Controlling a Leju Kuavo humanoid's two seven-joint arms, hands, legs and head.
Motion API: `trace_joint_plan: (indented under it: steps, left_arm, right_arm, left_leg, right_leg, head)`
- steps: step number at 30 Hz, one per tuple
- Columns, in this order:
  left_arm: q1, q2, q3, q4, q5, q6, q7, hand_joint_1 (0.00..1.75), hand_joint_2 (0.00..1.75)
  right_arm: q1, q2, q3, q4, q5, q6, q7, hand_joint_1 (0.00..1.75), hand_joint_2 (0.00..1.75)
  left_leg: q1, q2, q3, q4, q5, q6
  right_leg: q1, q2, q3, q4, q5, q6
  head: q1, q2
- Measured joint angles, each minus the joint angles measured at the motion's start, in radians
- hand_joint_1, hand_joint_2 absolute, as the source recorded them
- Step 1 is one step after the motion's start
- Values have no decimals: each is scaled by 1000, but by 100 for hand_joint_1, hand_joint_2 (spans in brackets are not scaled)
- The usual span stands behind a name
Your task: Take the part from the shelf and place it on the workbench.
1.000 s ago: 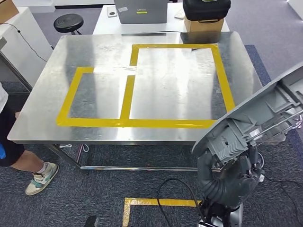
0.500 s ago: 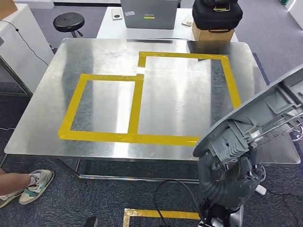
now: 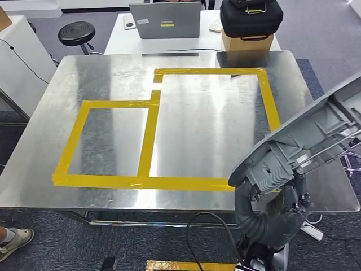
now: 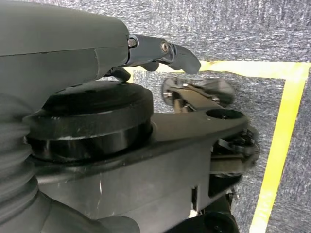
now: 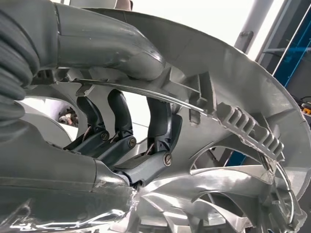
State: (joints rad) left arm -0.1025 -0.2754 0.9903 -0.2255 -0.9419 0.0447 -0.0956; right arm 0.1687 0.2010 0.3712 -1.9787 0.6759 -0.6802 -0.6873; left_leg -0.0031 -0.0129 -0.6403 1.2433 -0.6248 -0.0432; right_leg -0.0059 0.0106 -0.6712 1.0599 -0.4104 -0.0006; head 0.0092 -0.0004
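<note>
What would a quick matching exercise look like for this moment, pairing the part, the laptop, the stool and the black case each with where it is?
Things:
1. grey part
2. laptop
3. black stool
4. black case

Places:
A. on top of a cardboard box
B. on the floor off the workbench's far left corner
C. held in the right hand over the workbench's near right edge
D. on the white table behind the workbench

Pairs: 1-C, 2-D, 3-B, 4-A
</note>
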Motion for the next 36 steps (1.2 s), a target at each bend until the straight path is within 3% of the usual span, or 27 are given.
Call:
trace_joint_plan:
  steps: [2, 4, 7, 9, 12, 13, 14, 15, 16, 17, 19, 20, 24, 26, 28, 29, 30, 31, 33, 35, 36]
  left_arm:
    - [0, 0, 0, 0, 0, 2, 0, 0, 175]
    - [-2, 0, 0, 0, 0, 3, 1, 0, 175]
    - [0, 0, 1, 0, 0, 6, 2, 0, 175]
    - [2, -1, 1, 0, 0, 7, 2, 0, 175]
    - [1, -2, 1, 0, 0, 7, 2, 0, 175]
    - [1, -2, 1, 0, 0, 7, 2, 0, 175]
    - [1, -2, 1, 0, 0, 7, 2, 0, 175]
    - [2, -2, 1, 0, 0, 7, 2, 0, 175]
    - [2, -2, 1, 0, 0, 7, 2, 0, 175]
    - [2, -2, 1, 0, 0, 7, 2, 0, 175]
    - [1, -2, 1, 0, 0, 7, 2, 0, 175]
    - [1, -1, 1, 0, 0, 7, 2, 0, 175]
    - [0, 0, 1, 0, 0, 7, 2, 0, 175]
    - [-2, 0, 1, 0, -1, 8, 2, 0, 175]
    - [-1, 0, 2, 0, -1, 8, 2, 0, 175]
    - [0, 0, 3, 0, -1, 8, 2, 0, 175]
    - [1, 0, 5, 0, -1, 8, 1, 0, 175]
    - [1, 1, 8, 0, 0, 8, 0, 0, 175]
    - [-1, 2, 14, 0, 0, 2, -5, 0, 175]
    - [-4, 2, 16, 0, -5, -8, -9, 0, 175]
    - [-4, 2, 16, 0, -10, -14, -11, 0, 175]
  right_arm:
    - [0, 0, 0, 0, 1, 0, 2, 175, 175]
    - [0, 0, 0, 0, 2, 0, 3, 175, 175]
    - [0, 0, 0, 0, 5, 0, 5, 175, 175]
    - [-1, -1, 0, 0, 7, 0, 6, 175, 175]
    - [-1, -1, 0, 0, 8, 0, 6, 175, 175]
    - [-1, -1, 0, 0, 8, 0, 6, 175, 175]
    - [-1, -2, 0, 0, 8, 0, 6, 175, 175]
    - [-1, -2, 0, 0, 7, 0, 7, 175, 175]
    - [-1, -2, 0, 0, 7, 0, 7, 175, 175]
    - [-1, -2, 0, 0, 8, 0, 7, 175, 175]
    - [-2, -2, 0, 0, 8, 0, 7, 175, 175]
    - [-2, -2, 1, 0, 8, 0, 7, 175, 175]
    - [-2, -2, 1, 0, 9, 0, 11, 175, 175]
    - [-2, -2, 2, 0, 15, 0, 28, 175, 175]
    - [-5, -4, 5, 3, 22, 0, 68, 175, 175]
    - [-7, -6, 7, 6, 25, 0, 98, 175, 175]
    - [-11, -9, 9, 10, 26, 0, 135, 175, 175]
    - [-16, -17, 12, 17, 26, 1, 179, 175, 175]
    - [-38, -46, 20, 39, 19, 18, 288, 175, 175]
    - [-72, -89, 22, 76, 1, 72, 401, 175, 175]
    - [-98, -115, 17, 107, -13, 128, 450, 175, 175]
  left_leg:
    - [-3, 1, 22, -104, 94, 9]
    - [-7, 3, 50, -203, 146, 18]
    - [-9, 2, 58, -235, 159, 30]
    - [-4, 2, 62, -243, 171, 38]
    - [0, 2, 67, -249, 174, 44]
    - [0, 3, 68, -249, 173, 45]
    - [0, 3, 69, -248, 172, 46]
    - [1, 3, 71, -248, 171, 46]
    - [2, 2, 74, -248, 169, 44]
    - [3, 1, 77, -247, 166, 41]
    - [0, -2, 80, -244, 160, 31]
    - [-2, -2, 80, -242, 158, 26]
    - [-1, -1, 74, -230, 145, 11]
    - [0, 1, 35, -148, 98, 2]
    - [1, 2, -34, -16, 44, -2]
    - [1, 2, -60, 28, 35, -2]
    - [1, 2, -70, 38, 45, 0]
    - [1, 2, -61, 13, 72, 3]
    - [1, 2, -4, -109, 142, 12]
    - [0, 2, 42, -208, 174, 17]
    - [-1, 2, 49, -227, 175, 20]
  right_leg:
    - [1, 1, 10, -1, -6, 3]
    - [2, 1, 13, 0, -8, 11]
    - [4, 0, 14, -6, -7, 28]
    - [5, -1, 7, 10, -22, 38]
    - [4, -2, -58, 164, -110, 50]
    - [3, -2, -83, 222, -133, 53]
    - [2, -3, -97, 255, -139, 55]
    - [1, -3, -93, 252, -126, 58]
    - [-1, -3, -69, 208, -98, 60]
    - [-4, -4, -33, 141, -65, 63]
    - [-7, -4, 32, 24, -32, 62]
    - [-8, -3, 46, -2, -30, 57]
    - [-6, 1, 48, -9, -33, 27]
    - [-8, -1, 51, -10, -34, 18]
    - [-7, -3, 50, -10, -35, 14]
    - [-6, -2, 50, -10, -35, 13]
    - [-6, -2, 50, -10, -35, 13]
    - [-6, -1, 51, -10, -35, 13]
    - [-4, 1, 52, -9, -35, 16]
    - [-1, 3, 49, -9, -33, 25]
    - [1, 5, 48, -11, -31, 32]
  head:
    - [0, 0]
    - [0, 0]
    - [1, 0]
    - [3, 0]
    - [10, 0]
    - [11, 0]
    - [11, 0]
    - [11, 0]
    - [11, 0]
    - [11, 0]
    - [12, 0]
    - [11, 0]
    - [4, 0]
    - [0, 0]
    - [-2, 0]
    - [-2, 0]
    - [-2, 0]
    - [-2, 0]
    - [-3, 0]
    - [-2, 0]
    - [-2, 0]
